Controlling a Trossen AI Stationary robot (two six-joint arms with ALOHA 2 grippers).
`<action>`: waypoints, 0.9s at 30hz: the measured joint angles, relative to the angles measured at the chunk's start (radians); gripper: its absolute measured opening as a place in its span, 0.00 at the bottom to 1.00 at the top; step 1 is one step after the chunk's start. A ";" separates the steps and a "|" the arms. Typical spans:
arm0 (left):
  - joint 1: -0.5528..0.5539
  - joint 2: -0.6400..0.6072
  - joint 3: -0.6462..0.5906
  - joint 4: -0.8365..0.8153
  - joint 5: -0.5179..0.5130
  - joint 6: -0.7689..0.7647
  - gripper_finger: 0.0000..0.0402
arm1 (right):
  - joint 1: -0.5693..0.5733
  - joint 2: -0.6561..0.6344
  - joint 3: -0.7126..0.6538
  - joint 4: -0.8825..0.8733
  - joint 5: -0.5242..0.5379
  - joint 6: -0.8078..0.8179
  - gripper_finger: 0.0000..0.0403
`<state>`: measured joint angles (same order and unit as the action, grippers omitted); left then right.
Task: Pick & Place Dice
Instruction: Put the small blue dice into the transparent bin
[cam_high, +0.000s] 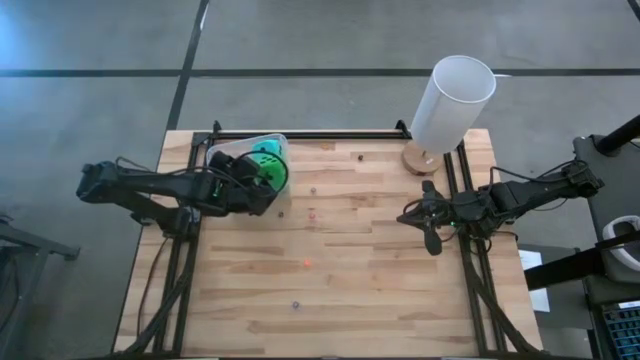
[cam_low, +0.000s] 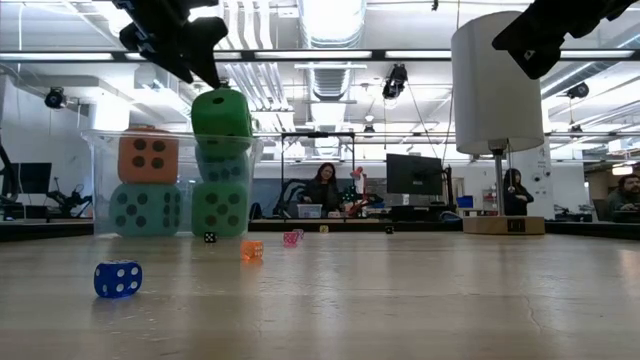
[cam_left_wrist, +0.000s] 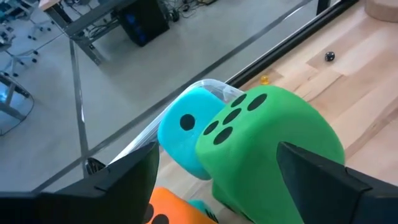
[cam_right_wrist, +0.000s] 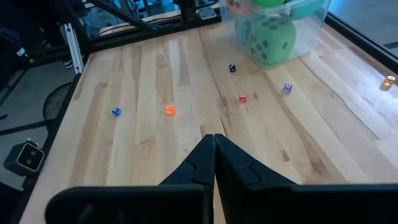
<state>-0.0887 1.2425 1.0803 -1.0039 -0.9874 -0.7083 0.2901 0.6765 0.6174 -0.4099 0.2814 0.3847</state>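
Note:
A clear plastic tub (cam_low: 104, 150) at the table's far left holds the soft dice. An orange die (cam_low: 148, 155) rests on a teal one (cam_low: 146, 208). Beside them a bright green die (cam_low: 222, 115) drops toward a green die, in front of a teal die (cam_left_wrist: 183, 130), and still sticks up above the tub's rim. My left gripper (cam_left_wrist: 217, 149) is open just above this top die, one finger on either side of it. My right gripper (cam_right_wrist: 214, 140) hangs shut over the table's right side, holding nothing.
A tall white cylinder (cam_high: 452, 105) stands on a round wooden base at the far right. Several tiny dice lie scattered on the wooden table, among them a blue one (cam_low: 118, 279), an orange one (cam_low: 251, 250) and a black one (cam_right_wrist: 232, 68). People sit in the room beyond.

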 joint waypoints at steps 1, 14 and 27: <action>0.000 -0.006 0.000 0.000 0.000 -0.001 0.81 | 0.000 0.000 0.000 0.000 0.000 0.000 0.02; 0.002 -0.051 0.145 -0.011 0.139 0.012 0.76 | 0.000 0.000 0.000 0.000 0.000 0.000 0.02; -0.107 -0.043 0.143 0.028 0.592 0.107 0.74 | 0.000 0.000 0.000 0.000 0.000 0.000 0.02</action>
<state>-0.1954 1.1998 1.2228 -0.9763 -0.3950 -0.6018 0.2897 0.6767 0.6174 -0.4095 0.2817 0.3849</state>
